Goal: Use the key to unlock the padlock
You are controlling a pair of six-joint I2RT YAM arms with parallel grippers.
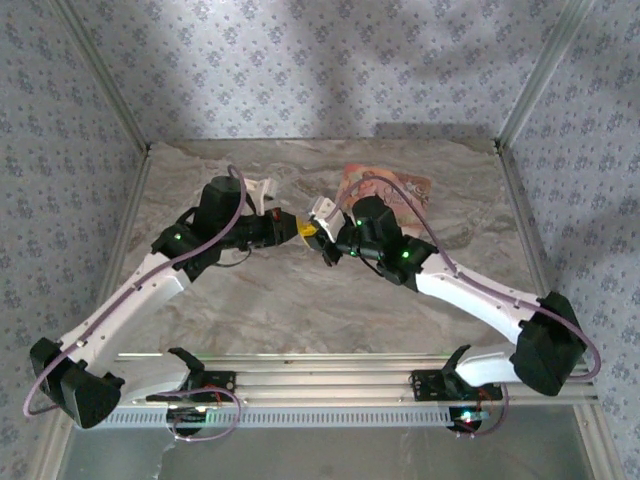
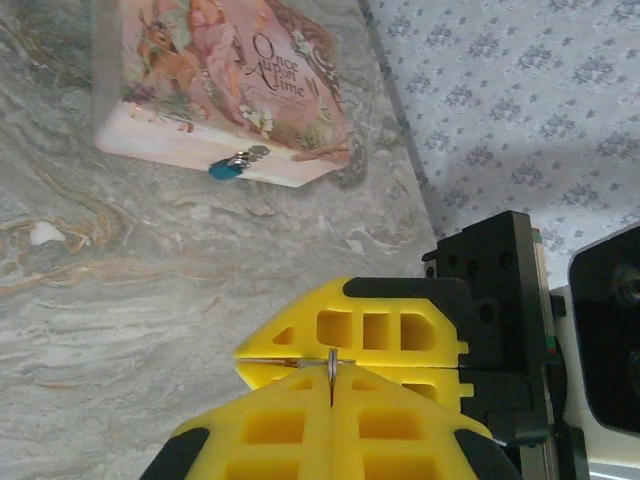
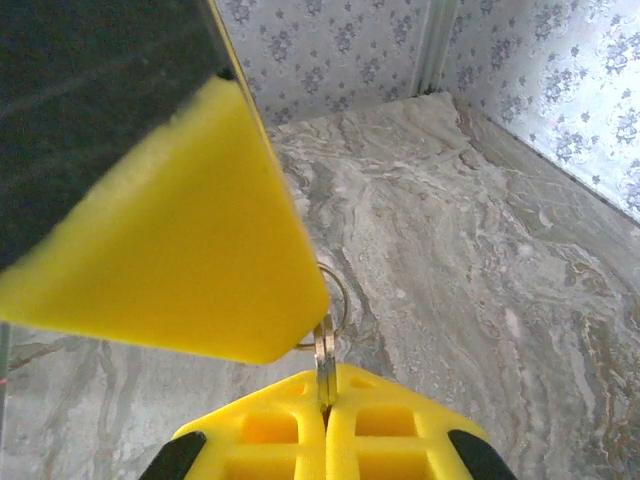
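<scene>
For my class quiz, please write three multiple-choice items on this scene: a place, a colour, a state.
1. Where on the table lies the pink box?
A. near edge
B. far part, right of centre
C. far left corner
2. What colour are the fingers of the right end effector?
A. yellow
B. red
C. white
3. The right end effector is:
A. wide open
B. shut on the key
C. shut on the box
Key: 1 B, it lies beyond the right end effector; 2 A, plainly yellow; 3 B, the fingers meet around the key.
</scene>
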